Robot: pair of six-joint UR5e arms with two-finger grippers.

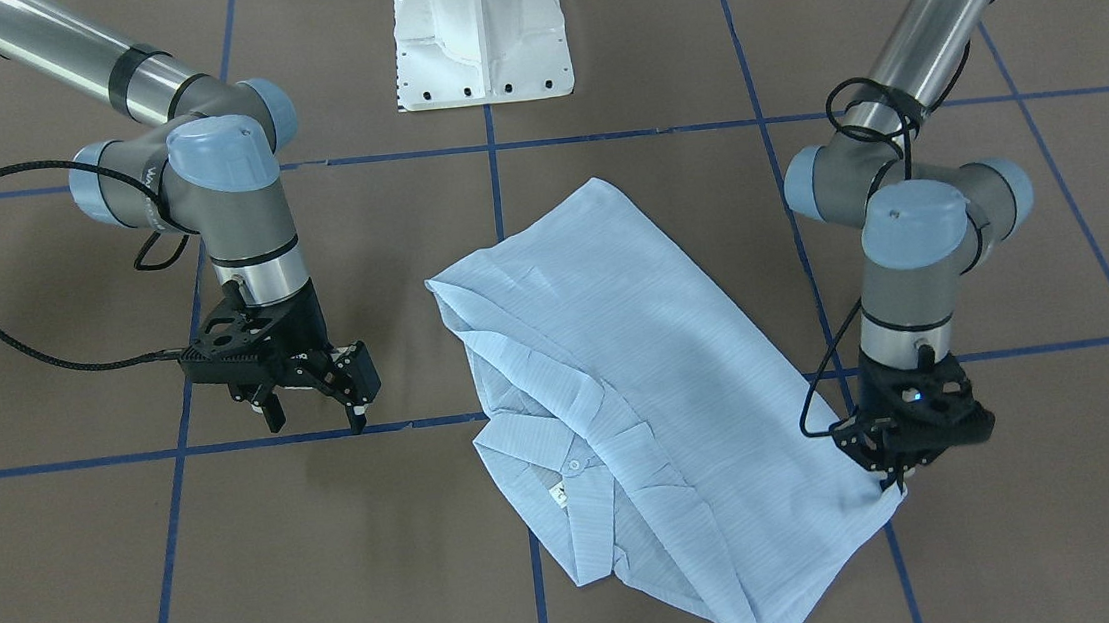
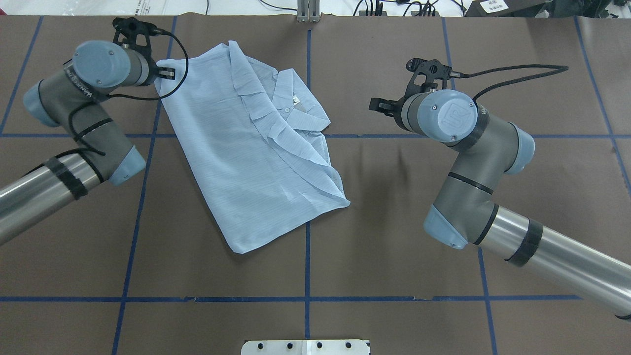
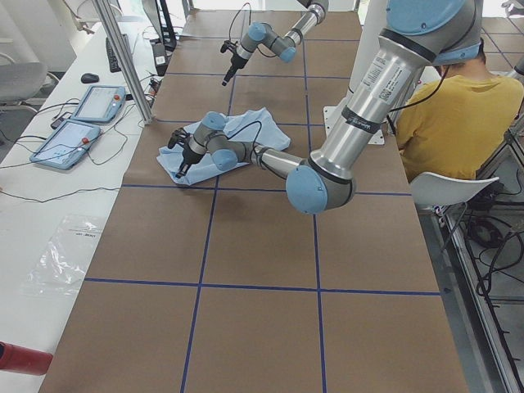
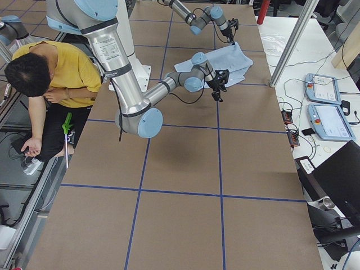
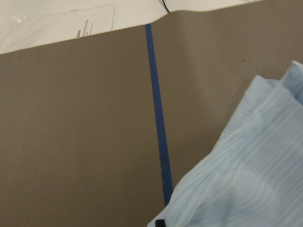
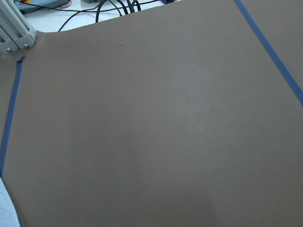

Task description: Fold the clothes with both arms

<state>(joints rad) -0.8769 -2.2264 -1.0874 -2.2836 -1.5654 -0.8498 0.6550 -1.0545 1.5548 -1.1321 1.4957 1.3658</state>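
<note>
The light blue striped shirt (image 1: pixel 611 387) lies folded and diagonal on the brown table, its collar and label (image 1: pixel 569 476) facing up. My left gripper (image 1: pixel 891 485) sits low at the shirt's outer corner and looks shut on that corner; in the overhead view this gripper (image 2: pixel 165 74) meets the shirt (image 2: pixel 246 148) at its far left corner. The left wrist view shows only the shirt's edge (image 5: pixel 246 189). My right gripper (image 1: pixel 315 418) hangs open above bare table, well clear of the shirt, with nothing between its fingers. In the overhead view it (image 2: pixel 378 105) is right of the collar.
The white pedestal base (image 1: pixel 480 37) stands at the robot's side of the table. Blue tape lines (image 2: pixel 308 172) grid the brown surface. A person in a yellow top (image 3: pixel 458 115) sits beside the table. Two tablets (image 3: pixel 82 119) and an aluminium post (image 3: pixel 123 57) are on the far side.
</note>
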